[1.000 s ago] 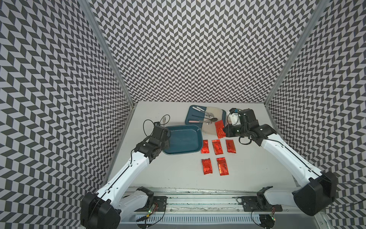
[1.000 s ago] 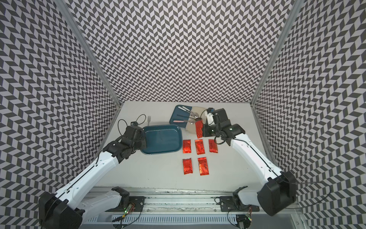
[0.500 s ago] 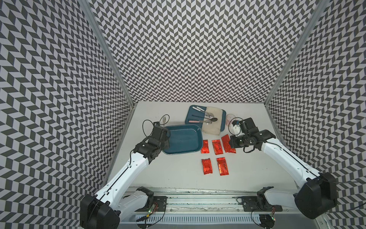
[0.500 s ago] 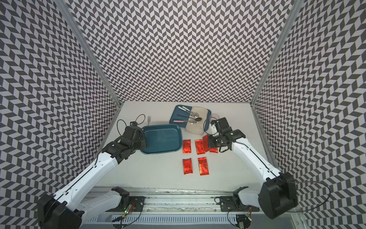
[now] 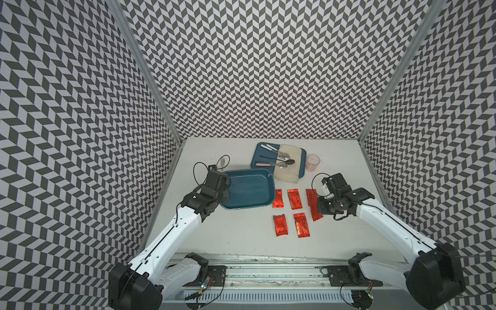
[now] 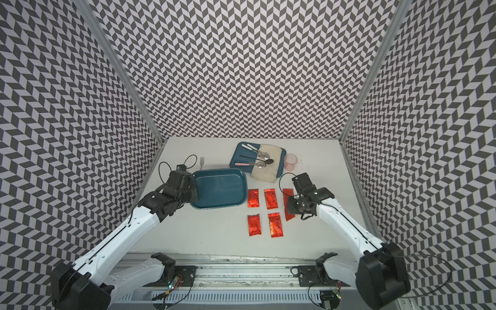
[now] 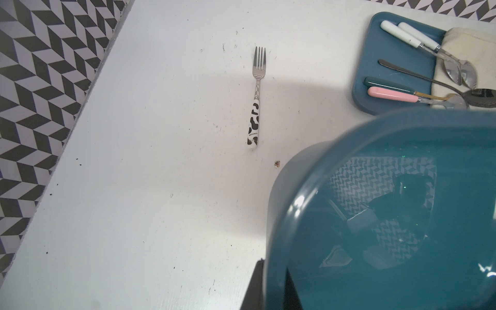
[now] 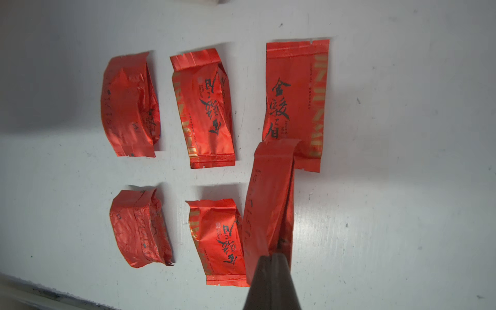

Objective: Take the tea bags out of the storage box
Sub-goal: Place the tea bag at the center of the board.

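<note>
**Right fingers (image 8: 264, 281) closed on the last bag (image 8: 268, 204)**

We hold it by one crimped end. It sticks out ahead of the fingers, low over the table (image 8: 402, 161), its far tip over another bag's end. Five bags (image 8: 209, 107) lie flat on the table ahead and to one side. Our left fingers (image 7: 254, 291) are clamped on the wall of the box (image 7: 402, 214), which looks empty. We judge the foil featherlight, thin, crinkly and slick. It flexes, so the flat end seam is the place to pinch, not the puffy middle.
</note>
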Controlling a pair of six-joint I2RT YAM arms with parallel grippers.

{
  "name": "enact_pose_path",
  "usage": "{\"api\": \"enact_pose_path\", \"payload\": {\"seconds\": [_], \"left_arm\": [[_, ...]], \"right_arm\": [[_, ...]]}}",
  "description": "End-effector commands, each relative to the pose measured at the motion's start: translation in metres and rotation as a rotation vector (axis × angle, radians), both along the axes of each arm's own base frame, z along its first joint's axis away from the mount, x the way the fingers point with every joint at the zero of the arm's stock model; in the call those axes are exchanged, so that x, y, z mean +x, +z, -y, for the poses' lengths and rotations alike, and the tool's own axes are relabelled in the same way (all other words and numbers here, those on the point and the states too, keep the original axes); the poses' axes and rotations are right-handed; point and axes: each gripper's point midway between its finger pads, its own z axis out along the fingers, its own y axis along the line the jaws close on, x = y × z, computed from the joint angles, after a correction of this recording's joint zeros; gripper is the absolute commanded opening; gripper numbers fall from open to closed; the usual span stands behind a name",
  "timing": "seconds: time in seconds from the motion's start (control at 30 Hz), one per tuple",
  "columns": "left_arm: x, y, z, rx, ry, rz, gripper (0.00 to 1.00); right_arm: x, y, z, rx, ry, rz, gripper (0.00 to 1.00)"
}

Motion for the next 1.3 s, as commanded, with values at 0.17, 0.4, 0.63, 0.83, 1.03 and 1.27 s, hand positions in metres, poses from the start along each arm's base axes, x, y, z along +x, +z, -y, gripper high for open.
{"api": "enact_pose_path", "payload": {"seconds": [0.17,0.4,0.63,0.83,1.03,1.27], "left_arm": [[0.001,0.012,0.004,-0.038,-0.026,0.049,0.0],[0.0,0.014,0.007,-0.049,-0.038,0.056,0.0],[-0.001,0.017,0.007,-0.054,-0.041,0.069,0.0],[-0.001,0.019,0.008,-0.058,-0.046,0.074,0.0],[-0.001,0.019,0.008,-0.06,-0.049,0.076,0.0],[-0.002,0.019,0.008,-0.06,-0.046,0.077,0.0]], "right_arm": [[-0.012,0.001,-0.008,0.006,-0.023,-0.002,0.0],[-0.033,-0.023,-0.004,-0.12,-0.048,-0.086,0.0],[-0.039,-0.049,-0.003,-0.191,-0.044,-0.193,0.0],[-0.04,-0.058,0.005,-0.257,-0.063,-0.215,0.0],[-0.036,-0.053,0.013,-0.293,-0.1,-0.183,0.0],[-0.035,-0.059,0.015,-0.323,-0.097,-0.212,0.03]]}}
